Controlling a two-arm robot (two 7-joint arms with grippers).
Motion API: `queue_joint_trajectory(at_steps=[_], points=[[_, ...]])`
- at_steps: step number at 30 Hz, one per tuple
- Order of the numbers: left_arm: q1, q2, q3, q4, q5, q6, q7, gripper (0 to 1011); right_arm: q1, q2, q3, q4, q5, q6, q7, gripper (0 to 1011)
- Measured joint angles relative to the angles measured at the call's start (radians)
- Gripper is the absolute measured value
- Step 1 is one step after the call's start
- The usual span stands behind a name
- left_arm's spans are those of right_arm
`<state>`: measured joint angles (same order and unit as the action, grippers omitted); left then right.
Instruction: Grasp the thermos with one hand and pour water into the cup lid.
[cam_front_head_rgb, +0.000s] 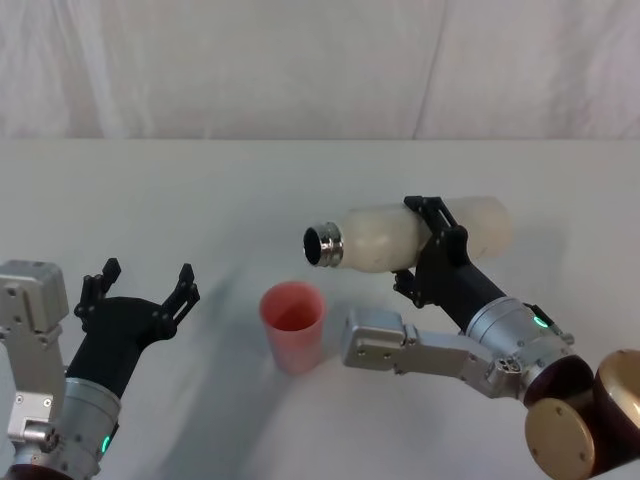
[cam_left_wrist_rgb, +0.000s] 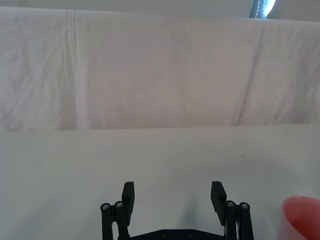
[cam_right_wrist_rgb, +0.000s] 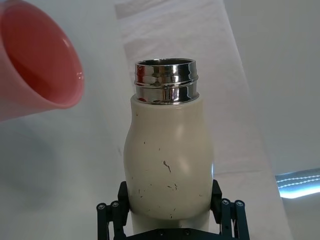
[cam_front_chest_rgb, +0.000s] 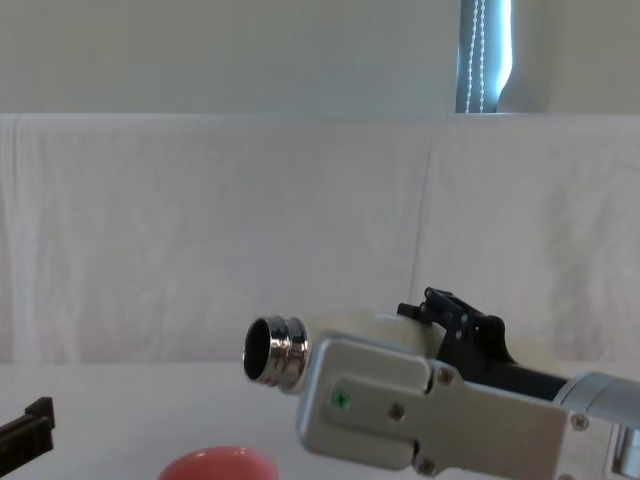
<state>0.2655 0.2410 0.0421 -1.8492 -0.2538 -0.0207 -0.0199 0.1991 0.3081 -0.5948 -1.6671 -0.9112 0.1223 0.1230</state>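
My right gripper (cam_front_head_rgb: 428, 243) is shut on the cream-white speckled thermos (cam_front_head_rgb: 385, 237), holding it nearly horizontal above the table, steel neck pointing left. Its open mouth (cam_front_head_rgb: 322, 245) hangs just above and to the right of the salmon-pink cup lid (cam_front_head_rgb: 293, 325), which stands upright on the table. From the right wrist, the thermos (cam_right_wrist_rgb: 169, 165) sits between the black fingers, with the cup lid (cam_right_wrist_rgb: 37, 65) beyond its neck. The chest view has the neck (cam_front_chest_rgb: 275, 350) above the cup lid's rim (cam_front_chest_rgb: 218, 464). My left gripper (cam_front_head_rgb: 140, 287) is open at the left, holding nothing.
A white cloth hangs as a backdrop (cam_front_head_rgb: 320, 60) behind the table. The table's far edge runs along the backdrop. In the left wrist view, the left gripper's fingers (cam_left_wrist_rgb: 128, 195) stand apart over bare tabletop, the cup lid (cam_left_wrist_rgb: 302, 217) off to one side.
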Motion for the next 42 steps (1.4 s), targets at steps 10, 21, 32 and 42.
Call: queue_joint_trajectory(at_steps=[10, 21, 32, 42], points=[[0.000, 0.000, 0.000, 0.000, 0.000, 0.000, 0.000, 1001, 0.003, 0.009, -0.016, 0.000, -0.032, 0.004, 0.010, 959], [0.000, 0.000, 0.000, 0.000, 0.000, 0.000, 0.000, 1001, 0.011, 0.019, -0.036, 0.004, -0.068, 0.011, 0.023, 959], [0.000, 0.000, 0.000, 0.000, 0.000, 0.000, 0.000, 1001, 0.016, 0.029, -0.049, 0.002, -0.097, 0.019, 0.026, 959], [0.000, 0.000, 0.000, 0.000, 0.000, 0.000, 0.000, 1001, 0.028, 0.040, -0.060, -0.007, -0.116, 0.019, 0.042, 959]])
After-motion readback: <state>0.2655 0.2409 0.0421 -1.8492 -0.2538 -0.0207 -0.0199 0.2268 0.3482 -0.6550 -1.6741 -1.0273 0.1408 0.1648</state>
